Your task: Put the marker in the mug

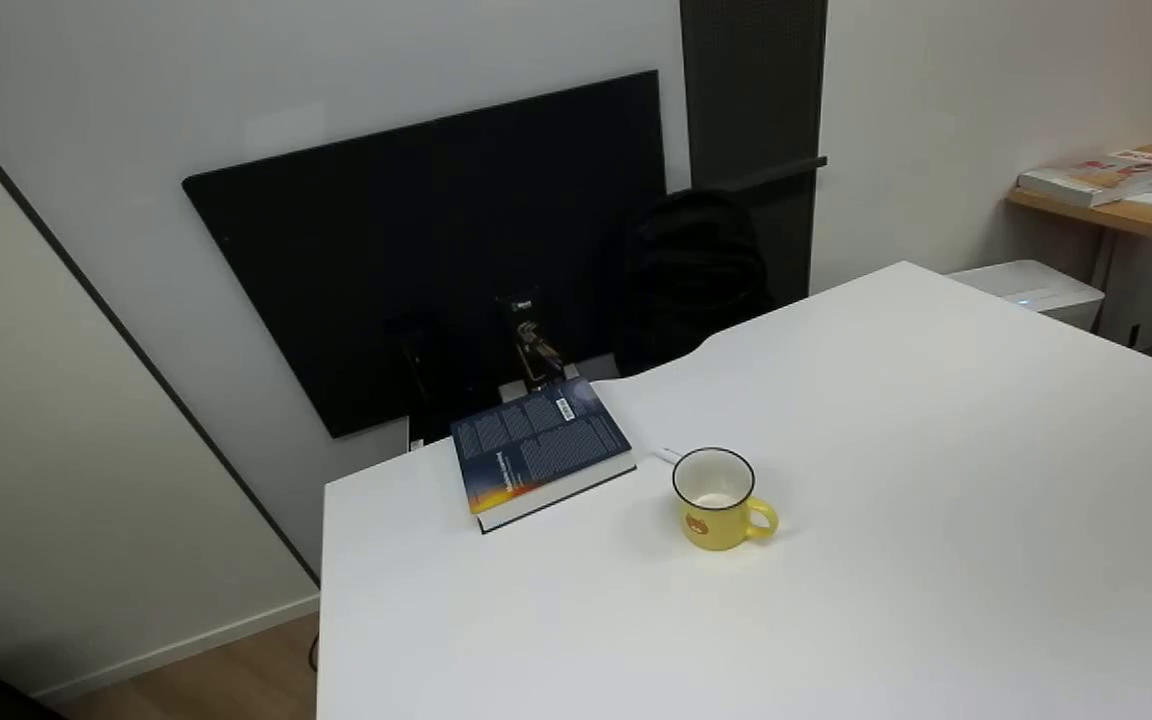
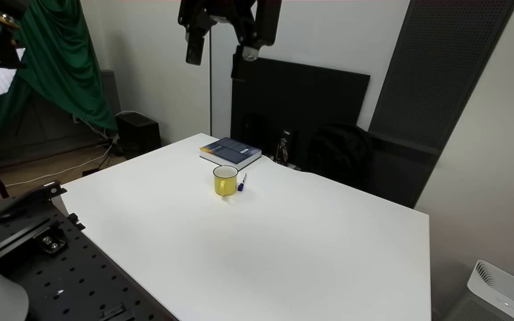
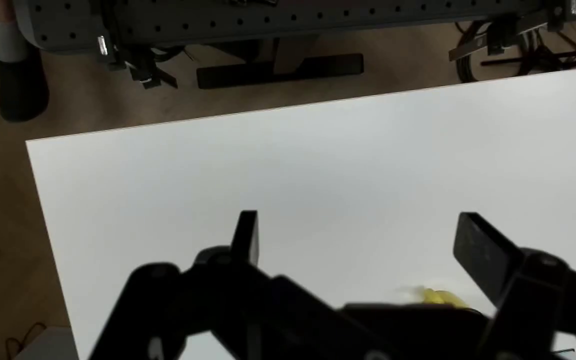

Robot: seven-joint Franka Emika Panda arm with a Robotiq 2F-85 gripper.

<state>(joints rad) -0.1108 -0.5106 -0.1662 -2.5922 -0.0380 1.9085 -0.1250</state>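
Note:
The yellow mug stands upright on the white table in both exterior views (image 1: pixel 714 527) (image 2: pixel 221 183). Its handle and part of its side show in the wrist view (image 3: pixel 439 297), the rest hidden behind the gripper. The marker (image 2: pixel 241 183), white with a blue cap, lies on the table beside the mug. In an exterior view only its white end (image 1: pixel 669 456) shows behind the mug; in the wrist view it is not visible. My gripper (image 2: pixel 217 60) is open high above the table. In the wrist view its fingers (image 3: pixel 357 227) are wide apart with nothing between them.
A thick dark blue book (image 1: pixel 546 440) lies near the table's edge close to the mug and marker. A dark panel (image 1: pixel 456 240) and a black backpack (image 1: pixel 701 265) are beyond that edge. A black perforated base plate (image 2: pixel 78 272) adjoins the white table (image 2: pixel 283 249).

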